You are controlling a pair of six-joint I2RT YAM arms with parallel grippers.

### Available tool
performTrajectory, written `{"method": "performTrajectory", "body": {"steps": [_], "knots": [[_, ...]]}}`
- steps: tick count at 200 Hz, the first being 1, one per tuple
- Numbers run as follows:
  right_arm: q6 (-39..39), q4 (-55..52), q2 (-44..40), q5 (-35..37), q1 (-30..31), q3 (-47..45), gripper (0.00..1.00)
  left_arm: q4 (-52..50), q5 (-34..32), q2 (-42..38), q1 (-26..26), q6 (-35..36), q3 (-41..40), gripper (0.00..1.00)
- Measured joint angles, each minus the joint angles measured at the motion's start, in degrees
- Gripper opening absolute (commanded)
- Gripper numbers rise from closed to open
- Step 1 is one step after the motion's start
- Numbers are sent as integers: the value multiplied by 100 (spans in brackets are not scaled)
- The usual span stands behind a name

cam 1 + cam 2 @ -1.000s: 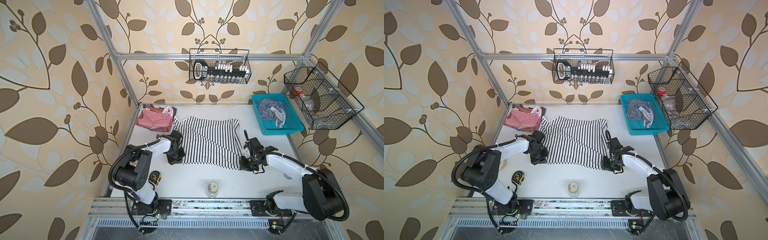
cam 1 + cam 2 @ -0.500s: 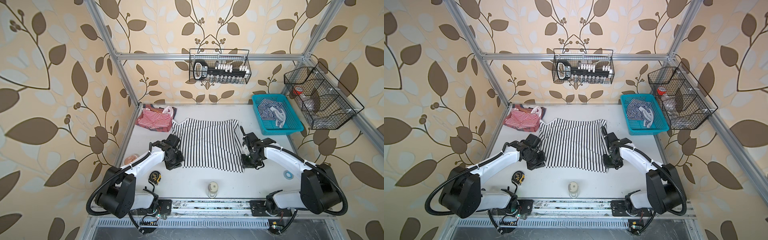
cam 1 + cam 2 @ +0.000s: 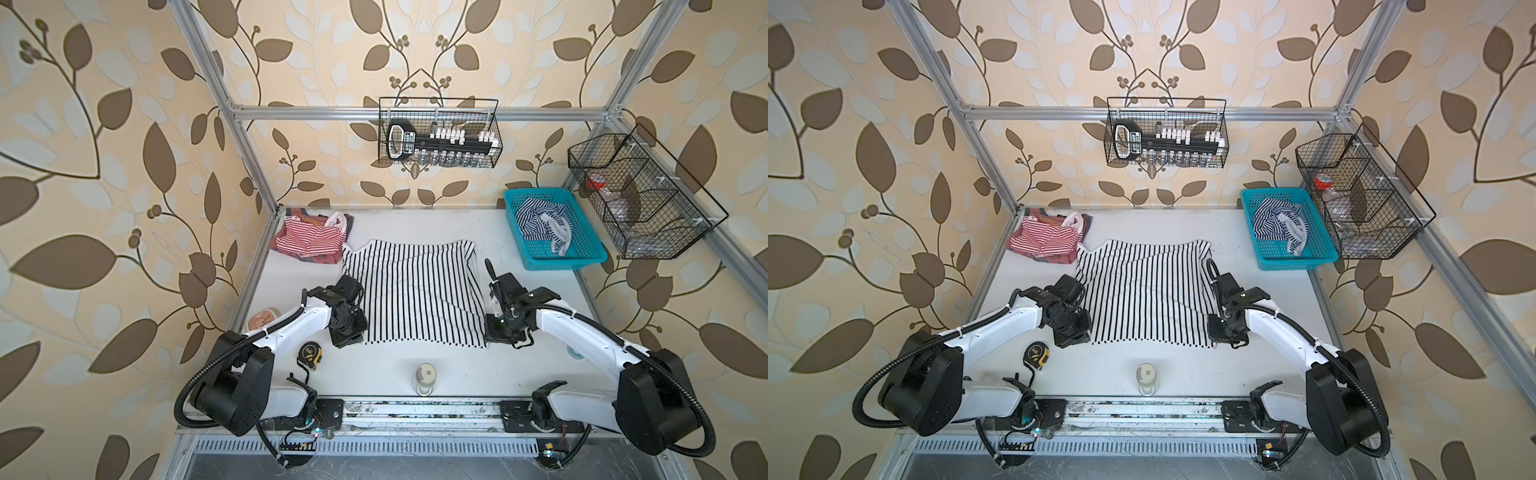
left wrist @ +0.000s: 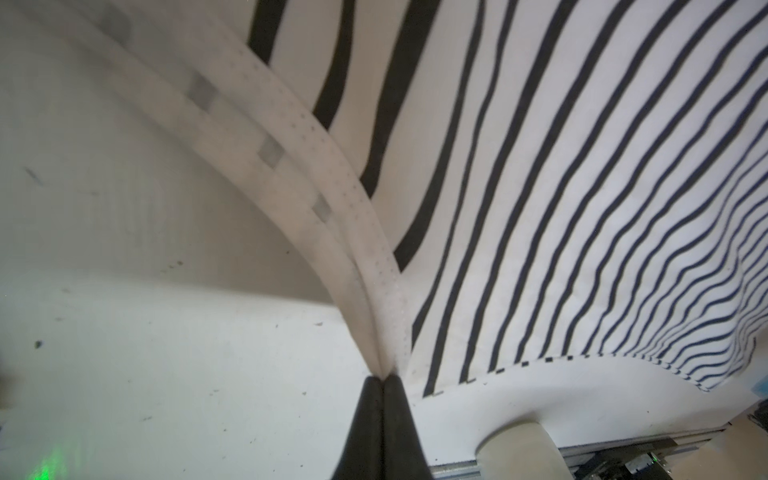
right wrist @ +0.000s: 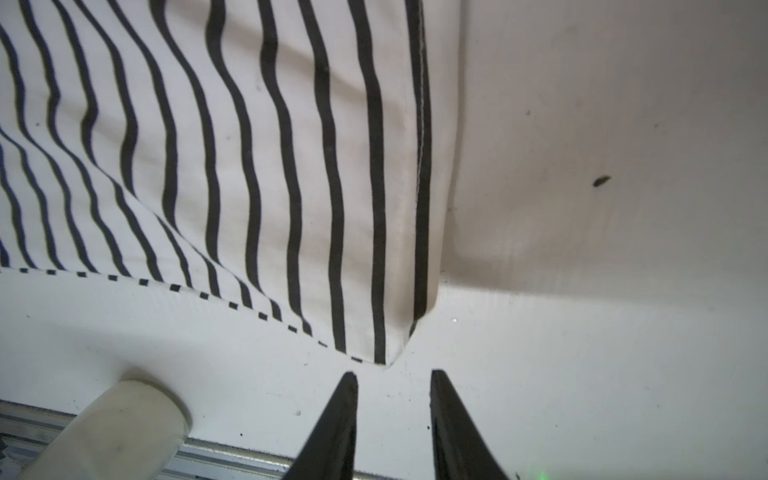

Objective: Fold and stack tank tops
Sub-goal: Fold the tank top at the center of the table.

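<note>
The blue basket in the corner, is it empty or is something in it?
Not empty: a crumpled navy-and-white striped top lies inside the basket.

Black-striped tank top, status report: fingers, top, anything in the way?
Left fingers shut on black-striped tank top at white trim. Right fingers open, just off its corner. Top spread on table. Bottle, tape measure near, not touching.

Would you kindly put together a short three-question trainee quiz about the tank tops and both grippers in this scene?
1. True or false: the left gripper is shut on the white cloth tank top with wide black stripes.
2. The fine navy-and-white striped cloth top lies A) inside, B) beside, or C) under the blue perforated plastic basket?
3. Fill in: the right gripper has its jaws ____, holding nothing.
Key: 1 true; 2 A; 3 open.
</note>
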Motion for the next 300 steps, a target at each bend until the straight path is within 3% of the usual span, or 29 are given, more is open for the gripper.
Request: {"method": "performTrajectory", "body": {"steps": [91,108,126,153,235,300], "knots": [[765,1099,-140,-507,11,-990,29,0,2,46,2,2,-26,0],[833,1342,-138,-542,17,-1027,22,0,2,46,2,2,-26,0],[925,1510,-109,-553,22,-1043,0,-4,2,46,2,2,-26,0],[890,1429,-85,-507,26,-1005,0,-35,0,44,2,4,-24,0],[177,-376,-699,-50,31,304,6,-654,-2,-623,0,63,525,0],[-474,-772,337,-103,-205,992,7,-879,-55,57,-33,417,1134,0]]}}
